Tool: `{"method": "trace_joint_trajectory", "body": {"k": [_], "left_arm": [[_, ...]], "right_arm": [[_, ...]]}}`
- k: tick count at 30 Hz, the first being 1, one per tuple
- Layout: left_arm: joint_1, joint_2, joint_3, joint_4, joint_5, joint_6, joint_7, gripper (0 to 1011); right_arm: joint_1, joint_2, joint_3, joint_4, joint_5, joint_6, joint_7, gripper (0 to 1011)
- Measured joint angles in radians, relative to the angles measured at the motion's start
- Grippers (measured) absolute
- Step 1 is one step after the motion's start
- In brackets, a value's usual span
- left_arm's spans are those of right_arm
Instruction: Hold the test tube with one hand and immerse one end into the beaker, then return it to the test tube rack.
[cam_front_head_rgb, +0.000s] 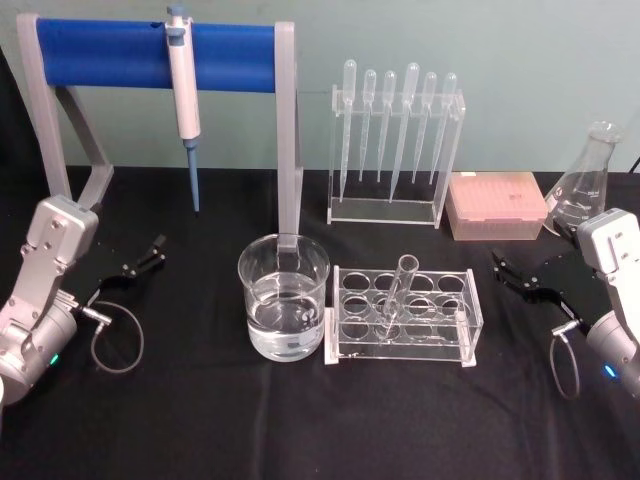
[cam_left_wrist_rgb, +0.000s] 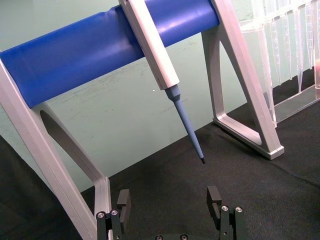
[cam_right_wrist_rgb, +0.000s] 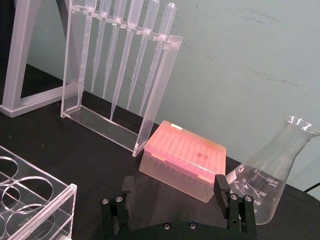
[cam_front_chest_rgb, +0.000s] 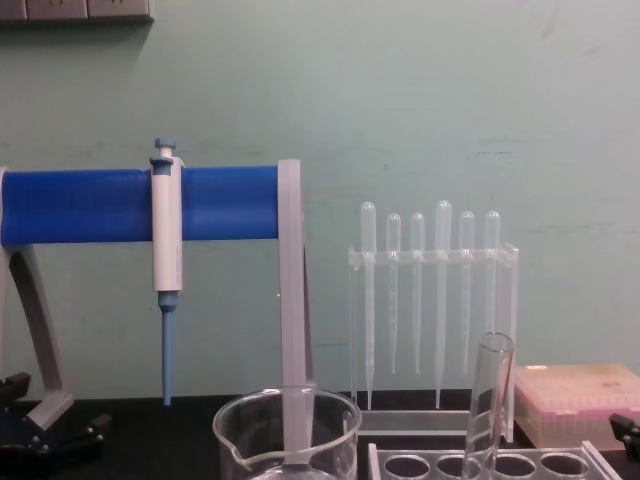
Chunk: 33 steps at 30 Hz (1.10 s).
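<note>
The test tube (cam_front_head_rgb: 397, 298) is the smallest piece that matters here, so work down to it. Biggest is the blue-barred stand (cam_front_head_rgb: 110, 45) at the far left, with a blue-and-white pipette (cam_front_head_rgb: 183, 90) hanging from it. To its right is the clear rack of plastic pipettes (cam_front_head_rgb: 395, 150), then a pink tip box (cam_front_head_rgb: 497, 205) and a conical flask (cam_front_head_rgb: 588, 180). You need none of these.

Nearer you, the beaker (cam_front_head_rgb: 248, 290) sits at centre, partly filled with clear liquid. The test tube rack (cam_front_head_rgb: 472, 310) is just beside it on the right; I cannot tell whether they touch. The tube stands in a hole toward the rack's beaker end. Its closed bottom is down, and its long axis is close to upright with the mouth leaning a little right.

The left gripper (cam_left_wrist_rgb: 169, 200) rests low at the left edge with its fingers spread and nothing between them. The beaker stands between it and the tube. The right gripper (cam_right_wrist_rgb: 174, 186) sits at the right edge, also spread and empty, pointing inward toward the rack's far end.

The tube lies to the left of your right gripper, nearer it than the other one and with a clear path. I'd judge the right arm the natural one, closing across the upper tube and lifting along its lean.
</note>
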Motion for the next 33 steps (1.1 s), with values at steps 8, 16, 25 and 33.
{"method": "trace_joint_trajectory", "body": {"k": [8, 16, 25, 33], "left_arm": [[0.000, 0.000, 0.000, 0.000, 0.000, 0.000, 0.000, 1000], [0.000, 0.000, 0.000, 0.000, 0.000, 0.000, 0.000, 1000], [0.000, 0.000, 0.000, 0.000, 0.000, 0.000, 0.000, 1000], [0.000, 0.000, 0.000, 0.000, 0.000, 0.000, 0.000, 1000]], "right_arm": [[0.000, 0.000, 0.000, 0.000, 0.000, 0.000, 0.000, 1002], [0.000, 0.000, 0.000, 0.000, 0.000, 0.000, 0.000, 1002], [0.000, 0.000, 0.000, 0.000, 0.000, 0.000, 0.000, 1002], [0.000, 0.000, 0.000, 0.000, 0.000, 0.000, 0.000, 1002]]}}
